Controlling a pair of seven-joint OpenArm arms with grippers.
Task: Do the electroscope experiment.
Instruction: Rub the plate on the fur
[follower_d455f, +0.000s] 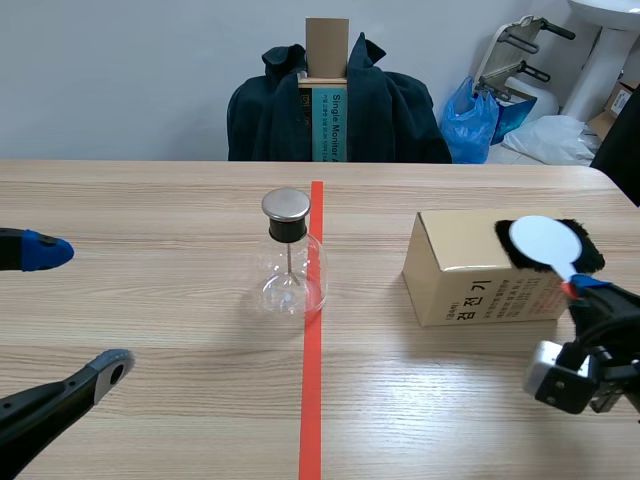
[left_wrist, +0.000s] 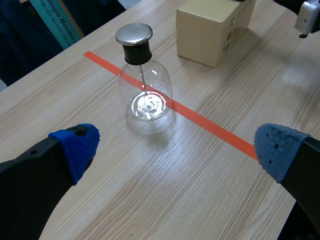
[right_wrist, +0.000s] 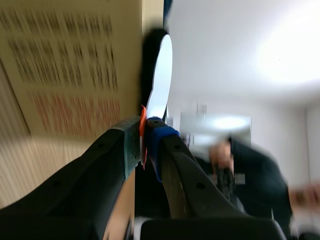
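The left gripper (follower_d455f: 78, 310) lies low at the table's (follower_d455f: 150, 200) left edge, its 2 fingers spread wide and pointing toward the middle, holding nothing. The right gripper (follower_d455f: 576, 290) comes in low from the right and is clamped on the orange handle of a paddle (follower_d455f: 541, 241), whose white round disc rests on a black cloth (follower_d455f: 590, 252) on top of a cardboard box (follower_d455f: 470, 285). The glass flask (follower_d455f: 290, 268), with a black stopper, a metal cap and a thin rod inside, stands upright in the middle of the table, touching the left side of the red tape line (follower_d455f: 312, 400), between the 2 grippers and well apart from both.

From the left wrist, the left gripper (left_wrist: 177, 150) shows 2 blue pads (left_wrist: 80, 145) far apart. The flask (left_wrist: 146, 95) stands ahead of them on the tape line (left_wrist: 215, 131), and the box (left_wrist: 210, 32) sits beyond it.

From the right wrist, the right gripper (right_wrist: 145, 145) is rolled onto its side, so the table stands upright beside it. Its fingers press together on the paddle's orange handle, and the white disc (right_wrist: 160, 85) rises ahead of them, edge-on against the cloth (right_wrist: 148, 50) and the box (right_wrist: 70, 65).
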